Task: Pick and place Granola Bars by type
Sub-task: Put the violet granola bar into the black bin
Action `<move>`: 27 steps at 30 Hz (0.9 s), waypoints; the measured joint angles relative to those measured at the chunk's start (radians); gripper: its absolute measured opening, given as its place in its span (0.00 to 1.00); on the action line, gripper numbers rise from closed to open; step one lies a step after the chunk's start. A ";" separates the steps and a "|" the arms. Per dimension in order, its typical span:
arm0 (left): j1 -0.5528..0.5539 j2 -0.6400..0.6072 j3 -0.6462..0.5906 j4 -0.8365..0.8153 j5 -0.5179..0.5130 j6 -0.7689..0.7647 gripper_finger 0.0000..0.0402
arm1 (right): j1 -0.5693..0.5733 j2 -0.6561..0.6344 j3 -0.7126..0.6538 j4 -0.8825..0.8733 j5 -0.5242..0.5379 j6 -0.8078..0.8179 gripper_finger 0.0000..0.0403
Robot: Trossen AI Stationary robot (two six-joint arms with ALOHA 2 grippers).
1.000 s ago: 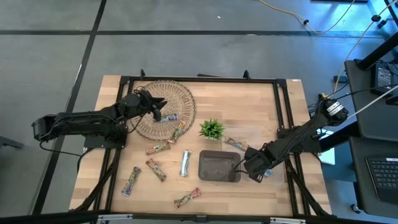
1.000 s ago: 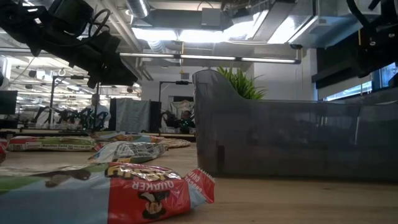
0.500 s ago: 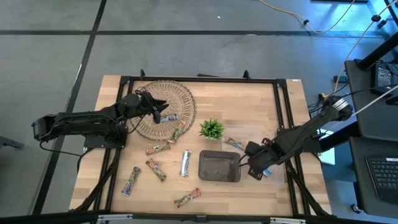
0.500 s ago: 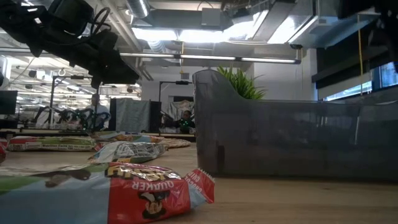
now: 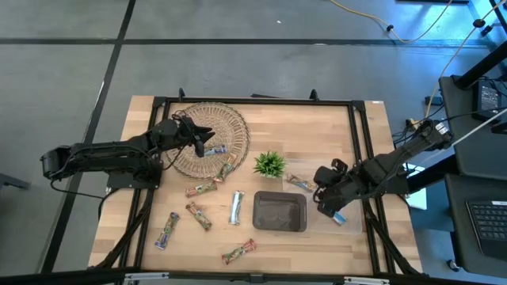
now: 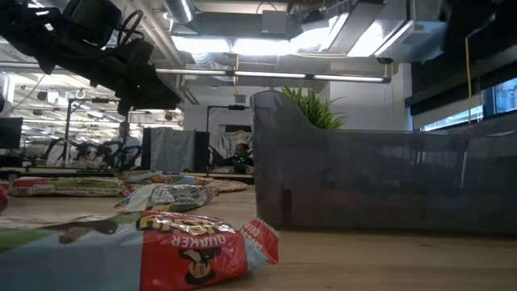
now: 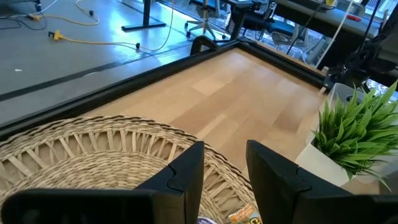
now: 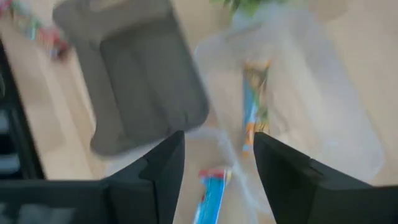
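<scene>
The grey tray [image 5: 279, 212] sits on the wooden surface [image 5: 317, 134] just in front of the small green plant [image 5: 270, 164], and the right gripper [image 5: 324, 207] hovers just beside the tray's right end with its jaws apart and nothing in them, over a blue bar [image 5: 340, 218] lying there. The left gripper [image 5: 203, 139] hangs over the round wicker basket [image 5: 226, 120], behind and to the left of the tray, its jaws a little apart and empty above a bar [image 5: 216, 150] in the basket. The other Granola Bars [image 5: 236, 207] lie scattered on the surface to the left of the tray, one [image 5: 299, 183] lies in a clear bin to the right of the plant, and one [image 5: 238, 252] lies in front of the tray.
</scene>
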 joint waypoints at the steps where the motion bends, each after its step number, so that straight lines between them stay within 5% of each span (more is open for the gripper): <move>1: 0.000 0.000 0.000 0.000 0.000 0.000 0.28 | -0.012 0.000 0.000 0.011 0.024 0.000 0.48; 13: 0.000 0.000 0.000 0.000 0.000 -0.002 0.30 | -0.151 -0.013 0.000 0.043 -0.035 -0.268 0.48; 27: 0.001 0.000 0.000 0.001 0.004 -0.206 0.62 | -0.244 -0.080 -0.001 0.016 -0.037 -0.376 0.48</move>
